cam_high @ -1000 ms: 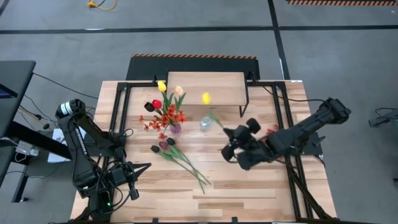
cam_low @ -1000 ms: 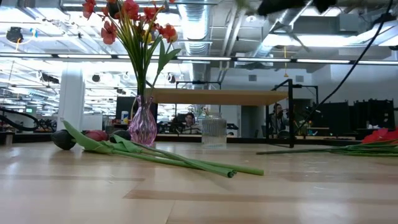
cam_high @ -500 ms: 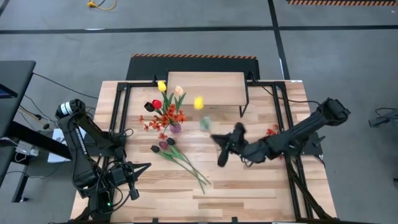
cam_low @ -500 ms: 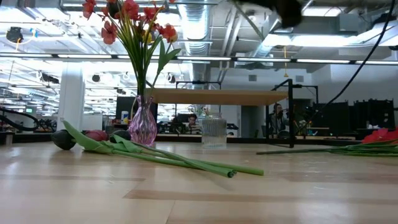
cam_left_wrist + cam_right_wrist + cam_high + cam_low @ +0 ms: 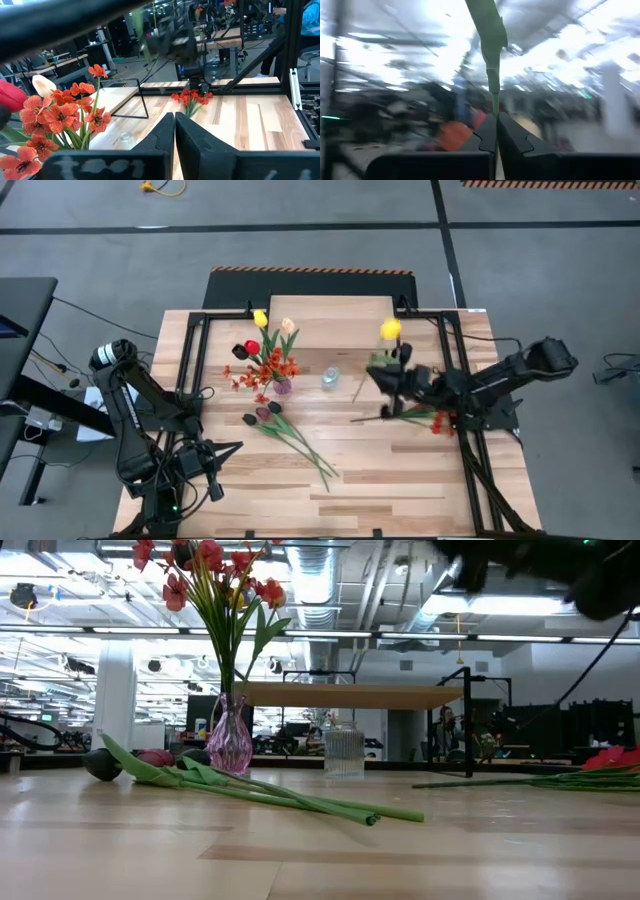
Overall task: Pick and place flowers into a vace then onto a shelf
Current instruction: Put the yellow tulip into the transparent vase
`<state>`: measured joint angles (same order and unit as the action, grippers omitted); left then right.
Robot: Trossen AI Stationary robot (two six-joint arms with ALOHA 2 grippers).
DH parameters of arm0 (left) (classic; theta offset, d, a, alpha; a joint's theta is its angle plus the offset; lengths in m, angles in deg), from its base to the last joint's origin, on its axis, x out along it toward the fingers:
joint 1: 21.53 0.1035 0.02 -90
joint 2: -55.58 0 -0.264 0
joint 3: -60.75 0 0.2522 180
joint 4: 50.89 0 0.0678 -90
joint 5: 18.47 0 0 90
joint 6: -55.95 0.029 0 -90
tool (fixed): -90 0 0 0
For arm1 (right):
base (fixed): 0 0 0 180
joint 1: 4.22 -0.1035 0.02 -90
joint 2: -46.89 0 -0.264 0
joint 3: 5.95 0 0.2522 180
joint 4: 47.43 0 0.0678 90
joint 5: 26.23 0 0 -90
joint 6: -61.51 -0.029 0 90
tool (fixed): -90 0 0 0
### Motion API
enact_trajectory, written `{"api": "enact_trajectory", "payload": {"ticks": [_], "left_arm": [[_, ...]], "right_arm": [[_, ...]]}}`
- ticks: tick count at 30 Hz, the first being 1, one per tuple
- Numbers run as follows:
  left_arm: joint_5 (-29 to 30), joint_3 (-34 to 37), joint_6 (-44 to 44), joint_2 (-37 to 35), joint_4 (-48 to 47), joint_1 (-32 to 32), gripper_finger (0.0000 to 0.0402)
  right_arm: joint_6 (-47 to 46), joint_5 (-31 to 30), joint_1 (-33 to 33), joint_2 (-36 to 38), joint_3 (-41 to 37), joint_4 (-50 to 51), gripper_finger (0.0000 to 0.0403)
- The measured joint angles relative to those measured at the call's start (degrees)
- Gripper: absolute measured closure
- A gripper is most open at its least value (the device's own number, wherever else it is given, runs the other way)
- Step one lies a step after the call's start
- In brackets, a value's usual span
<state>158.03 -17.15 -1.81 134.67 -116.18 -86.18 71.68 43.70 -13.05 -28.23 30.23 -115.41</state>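
Observation:
My right gripper (image 5: 384, 366) is above the table right of the middle, shut on a yellow tulip whose head (image 5: 390, 330) is over the shelf's right end. The shelf (image 5: 330, 320) stands at the table's far side. A pink vase (image 5: 283, 386) (image 5: 230, 740) holds red, yellow, cream and orange flowers. A clear glass vase (image 5: 329, 378) (image 5: 344, 750) stands empty beside it. Maroon tulips (image 5: 270, 415) lie flat on the table. My left gripper (image 5: 215, 470) (image 5: 174, 134) waits shut near the table's near left corner. My right gripper pinches the yellow tulip's green stem (image 5: 494, 106) between its two shut fingers. The stem with a leaf (image 5: 487, 30) runs on past the fingertips, along the fingers. The tulip is lifted clear of the table.
A red-blossom spray (image 5: 440, 420) (image 5: 605, 765) lies on the table's right side, under my right arm. Long green stems (image 5: 310, 455) (image 5: 300, 802) stretch from the maroon tulips toward the near edge. Black frame rails run along both table sides.
My right gripper first swung left toward the table's middle, then swept back to the right and toward the far edge, turning as it went. The yellow tulip went with it; its head moved from over the shelf's middle to the shelf's right end.

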Motion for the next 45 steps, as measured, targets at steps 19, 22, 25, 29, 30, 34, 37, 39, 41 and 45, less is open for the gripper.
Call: {"api": "enact_trajectory", "payload": {"ticks": [19,22,25,29,30,34,37,39,41,45], "left_arm": [[-0.6,0.0,-0.3,0.0,0.0,0.4,0.0401],[-0.6,0.0,-0.9,0.0,0.0,0.4,0.0401],[-0.6,0.0,-1.2,0.0,0.0,0.4,0.0401],[-0.6,0.0,-1.3,0.0,0.0,0.4,0.0401],[-0.6,0.0,-1.3,0.0,0.0,0.4,0.0401],[-0.6,0.0,-1.4,0.0,0.0,0.4,0.0401],[-0.6,0.0,-1.4,0.0,0.0,0.4,0.0401],[-0.5,0.0,-1.4,0.0,0.0,0.4,0.0401],[-0.5,0.0,-1.4,0.0,0.0,0.4,0.0401],[-0.5,0.0,-1.4,0.0,0.0,0.4,0.0401]], "right_arm": [[-4.6,-10.6,13.5,-27.0,10.5,-8.1,0.0403],[-4.2,-10.8,13.5,-28.2,11.4,-7.7,0.0403],[-4.1,-11.5,13.5,-29.4,11.6,-7.0,0.0403],[-4.1,-12.8,13.5,-30.0,11.6,-6.8,0.0403],[-4.1,-13.4,13.5,-30.0,11.6,-6.4,0.0403],[-4.1,-13.5,13.6,-30.0,11.6,-5.3,0.0403],[-4.1,-13.5,13.6,-30.0,11.6,-5.3,0.0403],[-4.1,-13.5,13.6,-30.0,11.6,-5.3,0.0403],[-4.1,-13.5,13.6,-30.0,11.6,-5.3,0.0403],[-4.1,-13.4,13.6,-30.0,11.6,-5.3,0.0403]]}}
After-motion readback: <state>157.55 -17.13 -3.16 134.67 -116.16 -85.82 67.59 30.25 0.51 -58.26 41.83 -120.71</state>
